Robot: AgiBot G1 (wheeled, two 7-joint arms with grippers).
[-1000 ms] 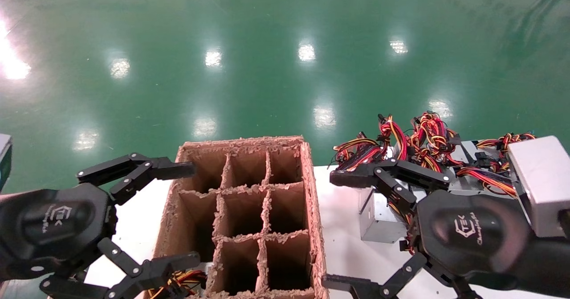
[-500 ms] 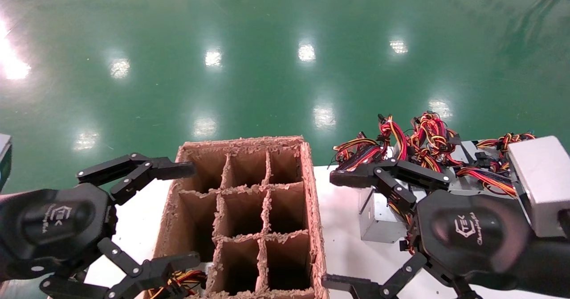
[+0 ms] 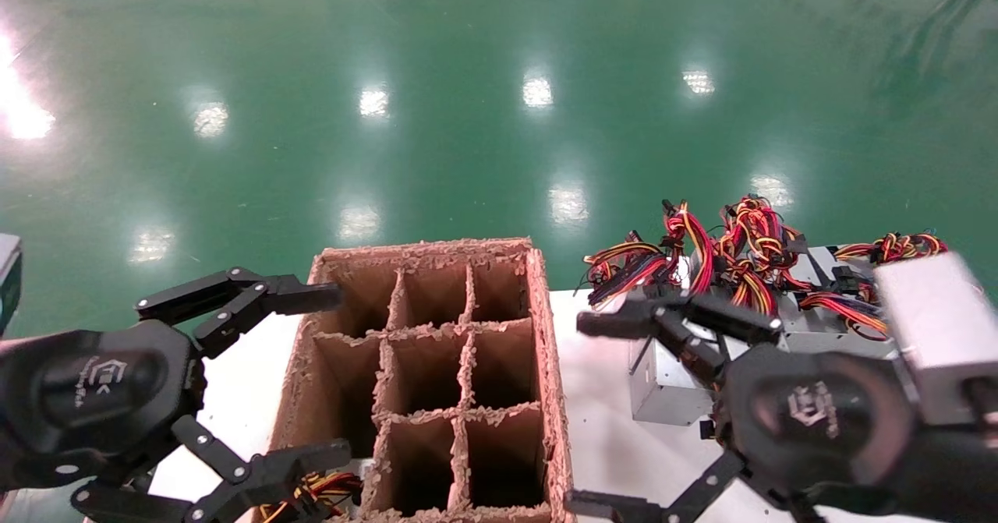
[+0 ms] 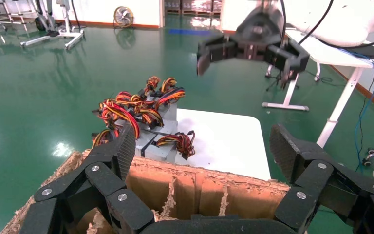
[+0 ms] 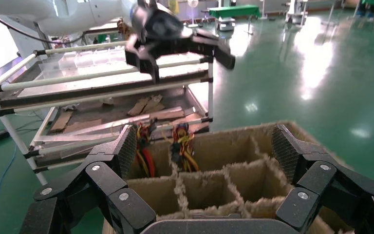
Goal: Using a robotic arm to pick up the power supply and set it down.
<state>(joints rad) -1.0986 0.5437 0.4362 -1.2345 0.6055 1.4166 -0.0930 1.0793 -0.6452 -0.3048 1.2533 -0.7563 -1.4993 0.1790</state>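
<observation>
My right black hexagonal gripper (image 3: pixel 600 410) hangs with fingers spread wide above the white table (image 3: pixel 604 437), just beside the silver-grey sheet-metal power supply (image 3: pixel 663 386), which seems to rest untouched among red and yellow wires (image 3: pixel 702 250). My left gripper (image 3: pixel 300 379) hovers open beside the brown divided cardboard box (image 3: pixel 425 375).
</observation>
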